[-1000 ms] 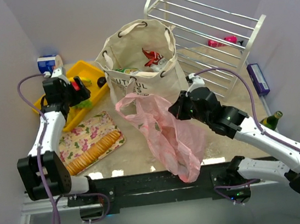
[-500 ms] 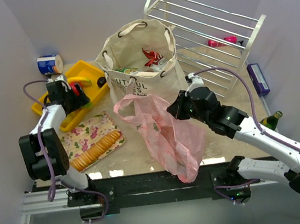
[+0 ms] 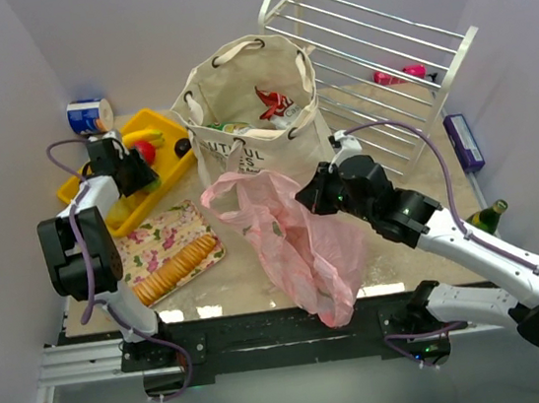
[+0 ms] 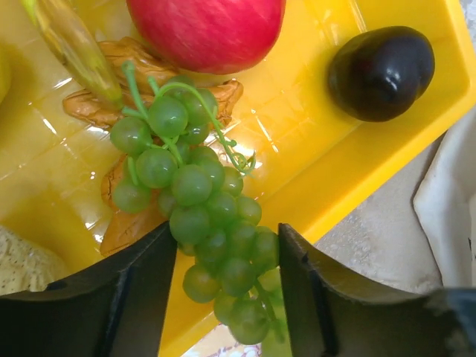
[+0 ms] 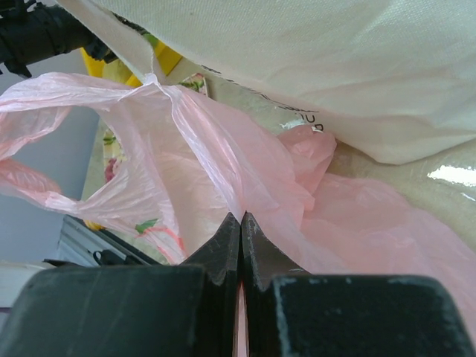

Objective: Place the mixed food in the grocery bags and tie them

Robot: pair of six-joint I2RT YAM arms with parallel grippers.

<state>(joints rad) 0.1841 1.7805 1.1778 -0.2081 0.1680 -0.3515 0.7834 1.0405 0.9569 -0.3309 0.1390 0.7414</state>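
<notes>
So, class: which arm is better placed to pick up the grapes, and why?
Left. The left gripper has a finger on either side of the grapes in the tray; the right gripper is shut on the pink bag.

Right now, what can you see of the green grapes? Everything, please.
The green grapes are one bunch of glossy, plastic-looking round berries on a thin curling green stem. It lies tilted in the yellow tray, its top just below the red apple, resting over brown nut-like pieces. Its lower end spills over the tray's rim, between the left hand's fingers, which flank it closely; whether they press it cannot be told.
</notes>
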